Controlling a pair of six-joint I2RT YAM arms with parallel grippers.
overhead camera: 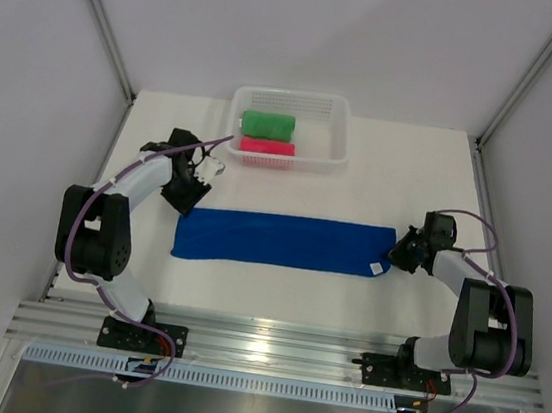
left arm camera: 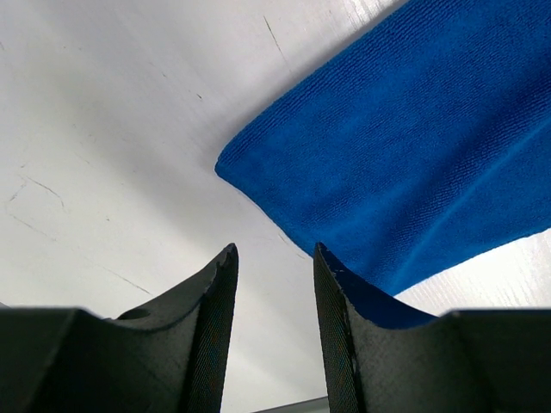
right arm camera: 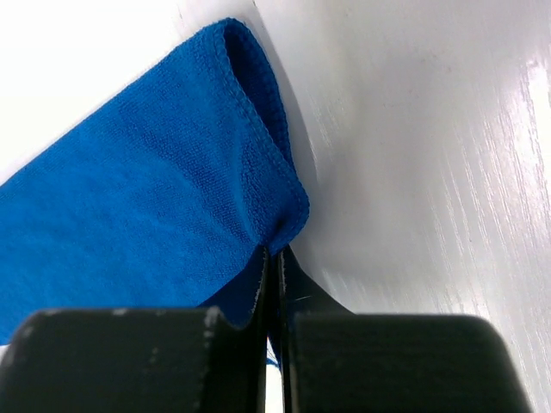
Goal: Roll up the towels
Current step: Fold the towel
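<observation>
A royal blue towel (overhead camera: 282, 241) lies folded into a long flat strip across the table, its small white tag (overhead camera: 376, 267) at the right end. My right gripper (overhead camera: 398, 252) is shut on that right end; in the right wrist view the blue towel (right arm camera: 146, 215) edge is pinched between the closed fingers (right arm camera: 258, 284). My left gripper (overhead camera: 189, 194) hovers just above the strip's far-left corner, open, with bare table between its fingers (left arm camera: 219, 284); the blue towel (left arm camera: 413, 155) corner lies just ahead. A green towel (overhead camera: 268, 124) and a pink towel (overhead camera: 266, 147) lie rolled in the basket.
A white mesh basket (overhead camera: 340, 134) stands at the back centre of the white table (overhead camera: 276, 287). Grey walls close in the left, right and back. A metal rail (overhead camera: 268, 352) carrying the arm bases runs along the near edge.
</observation>
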